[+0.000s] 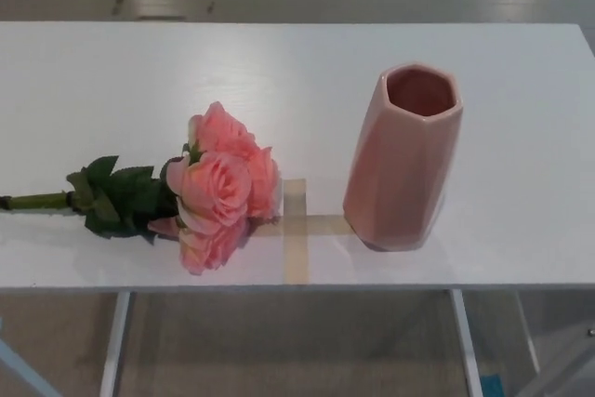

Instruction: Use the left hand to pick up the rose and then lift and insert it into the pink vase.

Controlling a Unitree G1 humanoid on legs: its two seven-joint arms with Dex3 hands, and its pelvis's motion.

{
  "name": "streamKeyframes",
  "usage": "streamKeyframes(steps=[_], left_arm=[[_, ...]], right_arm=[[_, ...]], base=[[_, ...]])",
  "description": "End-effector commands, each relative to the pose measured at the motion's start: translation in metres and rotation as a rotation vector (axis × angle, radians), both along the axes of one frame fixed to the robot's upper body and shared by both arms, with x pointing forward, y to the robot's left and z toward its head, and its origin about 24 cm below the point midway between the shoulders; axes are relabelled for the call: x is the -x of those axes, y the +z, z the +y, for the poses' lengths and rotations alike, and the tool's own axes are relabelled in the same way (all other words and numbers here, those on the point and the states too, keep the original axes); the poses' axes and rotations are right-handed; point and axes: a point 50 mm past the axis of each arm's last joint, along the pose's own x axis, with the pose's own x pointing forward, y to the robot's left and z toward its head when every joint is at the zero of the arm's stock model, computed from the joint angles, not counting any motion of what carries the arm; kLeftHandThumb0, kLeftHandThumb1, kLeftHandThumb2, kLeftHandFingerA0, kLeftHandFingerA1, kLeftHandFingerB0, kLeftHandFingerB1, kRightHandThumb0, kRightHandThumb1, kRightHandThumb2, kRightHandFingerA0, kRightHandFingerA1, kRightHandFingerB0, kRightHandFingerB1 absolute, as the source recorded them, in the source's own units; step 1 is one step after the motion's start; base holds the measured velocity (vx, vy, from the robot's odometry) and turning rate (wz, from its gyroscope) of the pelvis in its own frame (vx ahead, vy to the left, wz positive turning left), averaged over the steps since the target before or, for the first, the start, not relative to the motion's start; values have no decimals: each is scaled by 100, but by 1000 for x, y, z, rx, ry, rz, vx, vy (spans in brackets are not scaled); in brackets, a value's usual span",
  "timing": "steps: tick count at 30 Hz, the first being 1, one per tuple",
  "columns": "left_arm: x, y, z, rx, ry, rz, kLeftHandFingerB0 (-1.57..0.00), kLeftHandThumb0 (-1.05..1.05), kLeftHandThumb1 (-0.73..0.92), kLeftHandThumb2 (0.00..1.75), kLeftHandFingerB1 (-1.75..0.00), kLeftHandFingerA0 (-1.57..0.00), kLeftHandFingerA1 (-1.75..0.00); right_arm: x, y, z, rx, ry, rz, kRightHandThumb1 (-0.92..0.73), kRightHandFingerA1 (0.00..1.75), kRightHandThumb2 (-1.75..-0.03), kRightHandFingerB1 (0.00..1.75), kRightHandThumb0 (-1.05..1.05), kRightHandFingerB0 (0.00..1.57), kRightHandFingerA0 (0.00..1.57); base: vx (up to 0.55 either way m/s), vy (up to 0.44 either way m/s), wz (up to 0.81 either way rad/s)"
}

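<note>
1. The rose (218, 188) lies flat on the white table (279, 72), near the front edge and left of centre. It is a small bunch of pink blooms with soft, layered petals that look like fabric.
2. Its long axis runs nearly level across the table: blooms toward the middle, green stem (37, 200) pointing to the robot's left and running out of the picture's edge. Dark green leaves (116, 197) crowd the stem just behind the blooms.
3. Neither hand shows in the head view, so whether their fingers are apart or closed cannot be told. The stem end lies on the left arm's side, which suits a left-hand grasp on the thin stem.
4. The pink vase (404, 160) stands upright to the right of the blooms, apart from them. It is faceted, glossy and hard-looking, with an open angular mouth facing up.
5. A cross of tan tape (296, 226) lies on the table between rose and vase, touching the vase's base.
</note>
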Motion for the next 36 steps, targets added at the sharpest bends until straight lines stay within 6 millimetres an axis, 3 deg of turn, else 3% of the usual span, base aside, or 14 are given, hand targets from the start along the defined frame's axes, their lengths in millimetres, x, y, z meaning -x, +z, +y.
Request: streamKeyframes(steps=[1,11,15,16,17,18,21,22,23,24,28,31,34,36], left_arm=[[7,-1,2,8,23,-26,-36,-7,59,57,-34,-46,-39],[11,-1,3,28,7,-44,-30,-6,58,57,-32,-42,-39],[8,13,9,-27,-103,-128,-12,-9,54,56,-26,-21,-32],[12,19,11,-58,-142,-159,0,-8,57,97,-49,0,-49],[13,24,13,-81,-175,-181,-8,-11,50,62,-15,-9,-29],[14,29,14,-99,-204,-196,-8,-11,50,62,-15,-9,-29],[25,55,18,-235,-334,-296,0,-20,38,68,-18,0,-19],[28,64,19,-262,-365,-325,0,-22,42,58,-14,0,-9],[32,77,20,-301,-413,-367,0,-22,42,58,-14,0,-9],[35,89,21,-338,-441,-398,0,-31,26,63,-12,0,-14],[38,129,22,-428,-480,-505,0,-36,27,62,-9,0,-15],[39,135,21,-439,-486,-517,0,-36,27,62,-9,0,-15],[30,204,13,-591,-586,-723,0,-47,31,62,0,0,-12],[28,217,9,-620,-611,-755,0,-48,32,63,0,0,-12]], right_arm=[[-1,3,-1,18,-26,-46,-61,51,-57,44,-13,47,59],[1,1,-1,15,-25,-42,-61,51,-57,44,-13,47,59],[6,-1,0,21,-16,-35,-61,50,-57,43,-13,46,57],[8,-2,1,22,-13,-31,-61,49,-57,43,-13,46,56],[8,-2,1,23,-12,-31,-61,49,-57,43,-13,46,56],[8,-2,2,23,-11,-31,-61,49,-57,43,-13,46,56],[9,-3,3,19,-7,-25,-61,49,-57,43,-13,47,56],[8,-3,3,22,-5,-24,-61,49,-57,43,-13,47,57],[8,-3,3,26,-2,-22,-61,49,-57,43,-13,47,57],[8,-3,3,26,-1,-21,-61,50,-57,43,-13,47,58],[7,-2,4,23,4,-26,-61,50,-57,43,-13,47,58],[7,-2,4,22,5,-26,-61,50,-57,43,-13,47,58],[5,-2,5,15,-1,-38,-61,50,-57,44,-12,47,59],[4,-1,5,15,0,-38,-61,50,-57,44,-12,47,59]], base=[[0,0,0],[0,0,0],[0,0,0],[0,0,0],[0,0,0],[0,0,0],[0,0,0],[0,0,0],[0,0,0],[0,0,0],[0,0,0],[0,0,0],[0,0,0],[0,0,0]])
